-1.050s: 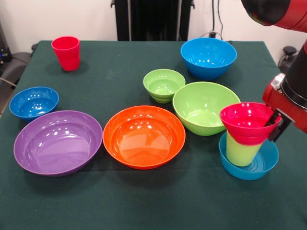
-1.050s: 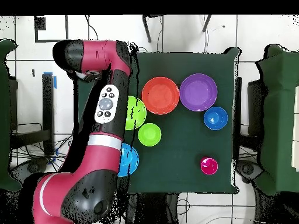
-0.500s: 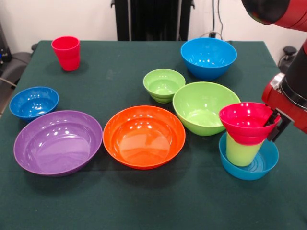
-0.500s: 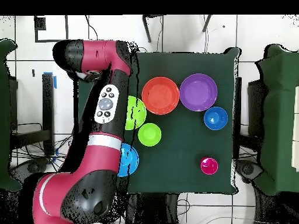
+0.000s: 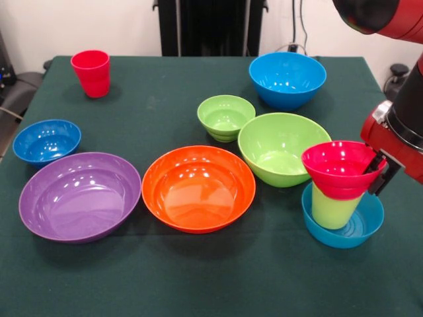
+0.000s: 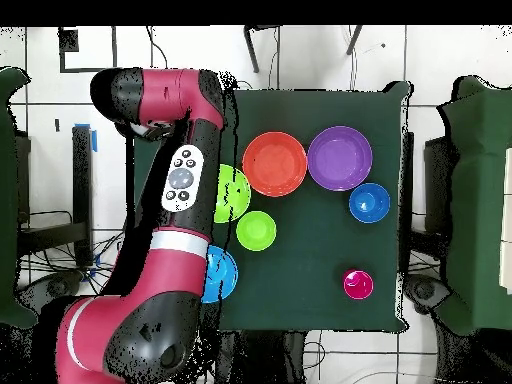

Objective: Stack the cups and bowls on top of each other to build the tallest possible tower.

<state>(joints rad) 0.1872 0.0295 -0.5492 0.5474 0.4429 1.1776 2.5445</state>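
Red bowl [image 5: 340,170] sits atop green cup [image 5: 334,208] inside teal bowl [image 5: 350,231], end effector [image 5: 378,173] touching its right rim, grip unreadable; red cup [image 5: 91,72] stands upright across the tabletop [image 5: 165,86].

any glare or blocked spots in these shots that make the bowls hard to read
Front view: soft white glare streaks on the orange bowl and purple bowl, shapes still clear; the gripper sits half behind the red bowl. Overhead view: the arm covers that stack and parts of the large lime-green bowl and large blue bowl.
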